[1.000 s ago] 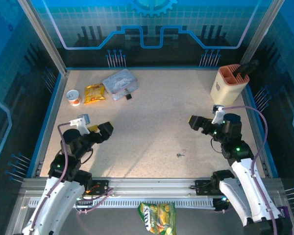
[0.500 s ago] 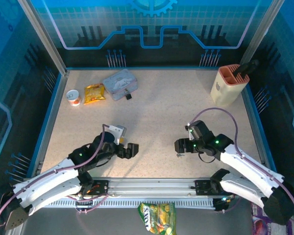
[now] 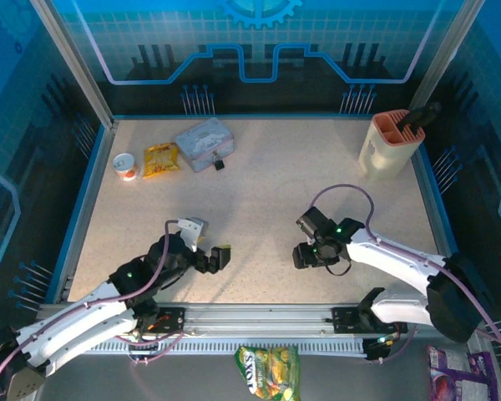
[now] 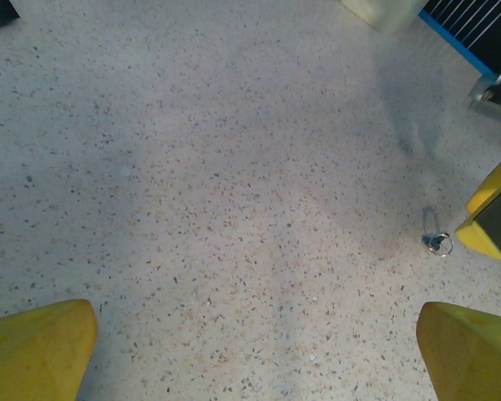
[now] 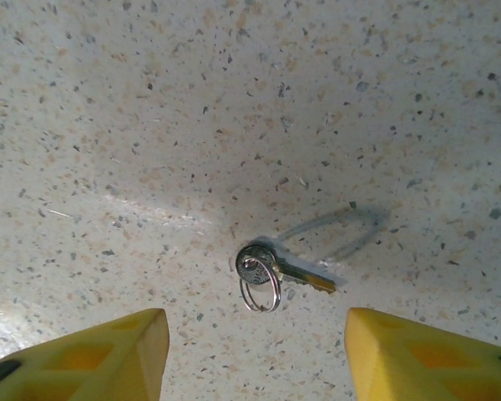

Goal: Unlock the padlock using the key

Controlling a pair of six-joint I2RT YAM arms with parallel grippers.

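- Currently the right gripper (image 5: pixel 255 351) hangs over the key (image 5: pixel 277 271), fingers about half open.
- Key lies flat on the speckled table (image 5: pixel 150 100).
- Left gripper (image 3: pixel 221 257) is nearby, fingers also apart.

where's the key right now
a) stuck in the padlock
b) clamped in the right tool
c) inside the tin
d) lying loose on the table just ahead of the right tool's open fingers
d: the right wrist view shows the key flat on the table, with the right tool open and its yellow fingers not touching it.
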